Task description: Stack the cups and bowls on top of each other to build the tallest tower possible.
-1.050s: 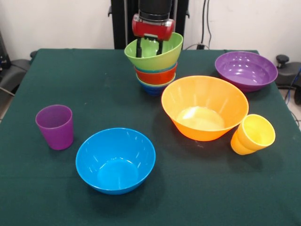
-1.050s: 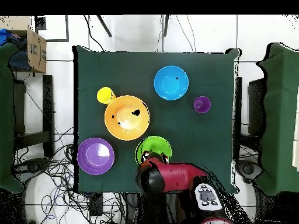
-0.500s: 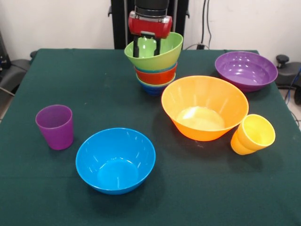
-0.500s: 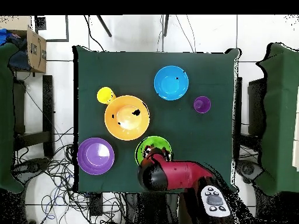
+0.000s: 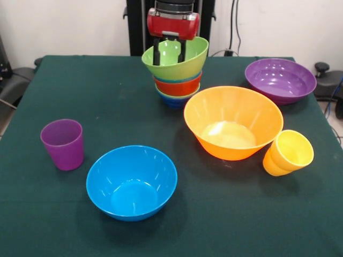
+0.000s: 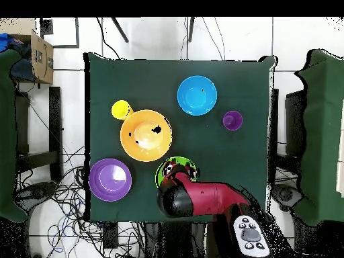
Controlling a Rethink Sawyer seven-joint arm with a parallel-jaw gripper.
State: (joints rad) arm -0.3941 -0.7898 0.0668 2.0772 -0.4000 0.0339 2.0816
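Observation:
The tower (image 5: 177, 80) stands at the table's far middle: a green bowl (image 5: 179, 67) on top, a red-orange bowl (image 5: 178, 86) under it, a blue one (image 5: 176, 99) lowest. My gripper (image 5: 169, 55) hangs open just over the green bowl, with its fingertips (image 5: 156, 58) inside the rim and nothing between them. In the overhead view the gripper (image 6: 179, 175) covers most of the green bowl (image 6: 165, 172). Loose on the cloth are a large orange bowl (image 5: 233, 123), a blue bowl (image 5: 132, 182), a shallow purple bowl (image 5: 280, 80), a purple cup (image 5: 63, 144) and a tilted yellow cup (image 5: 288, 153).
The green tablecloth (image 5: 107, 96) covers the whole table. The yellow cup leans close to the orange bowl's right side. In the overhead view, other green-covered tables flank the table and a cardboard box (image 6: 40, 57) sits at the upper left, off the table.
My gripper has risen a little out of the green bowl, fingers still apart. The bowls and cups have not moved.

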